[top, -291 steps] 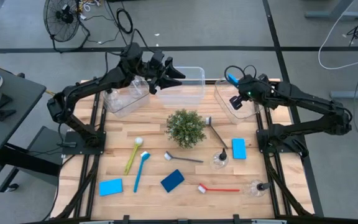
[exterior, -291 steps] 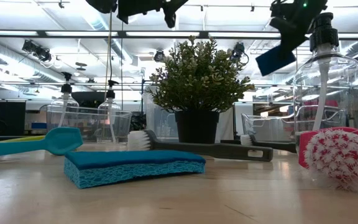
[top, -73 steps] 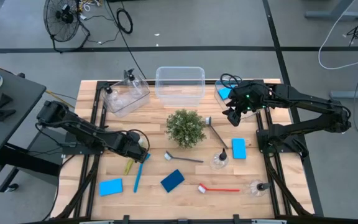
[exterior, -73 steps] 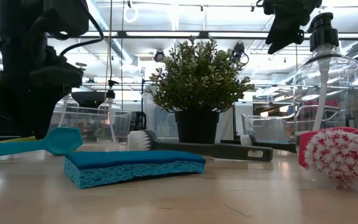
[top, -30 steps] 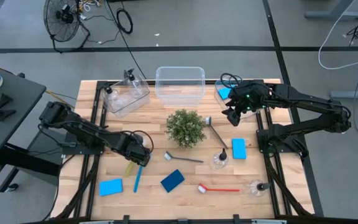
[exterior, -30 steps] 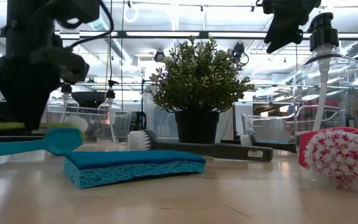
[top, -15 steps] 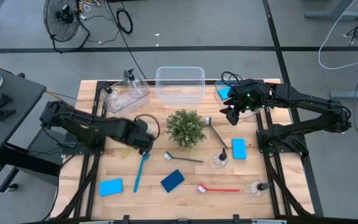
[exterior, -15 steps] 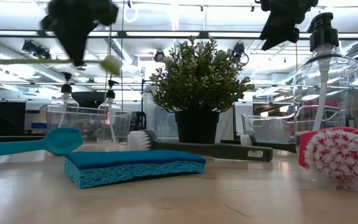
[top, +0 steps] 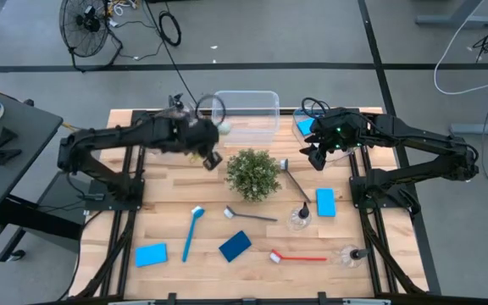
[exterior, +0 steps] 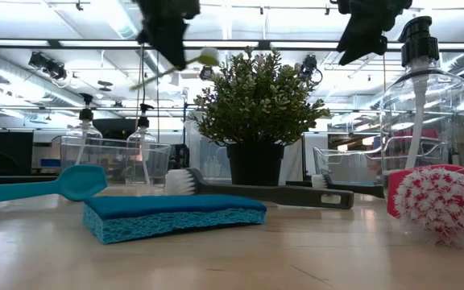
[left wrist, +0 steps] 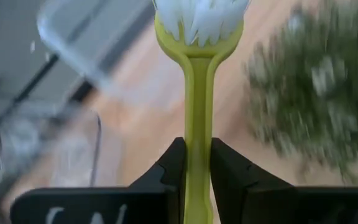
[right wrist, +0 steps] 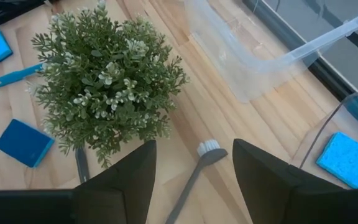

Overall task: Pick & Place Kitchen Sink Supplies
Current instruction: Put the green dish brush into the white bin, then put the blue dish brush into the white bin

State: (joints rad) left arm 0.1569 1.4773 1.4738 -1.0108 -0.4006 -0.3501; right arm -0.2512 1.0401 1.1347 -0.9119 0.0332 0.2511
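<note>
Overhead view first: left gripper (top: pixel 207 146) hangs beside the middle clear bin (top: pixel 246 114), clamped on the yellow dish brush (top: pixel 219 131), whose white head reaches that bin's near edge. The right gripper (top: pixel 313 156) hovers by the right bin (top: pixel 318 140), above the dark grey brush (top: pixel 293 180) lying beside the plant (top: pixel 253 174).

From table height, the yellow brush is high in the air, tilted.

The left wrist camera shows both fingers (left wrist: pixel 168 167) pinching the thin handle a short way below the bristles.

The right wrist camera shows its fingers (right wrist: pixel 127 167) spread wide, holding nothing.

The brush looks light, stiff and slick; a mid-handle grip should stop it swinging.
</note>
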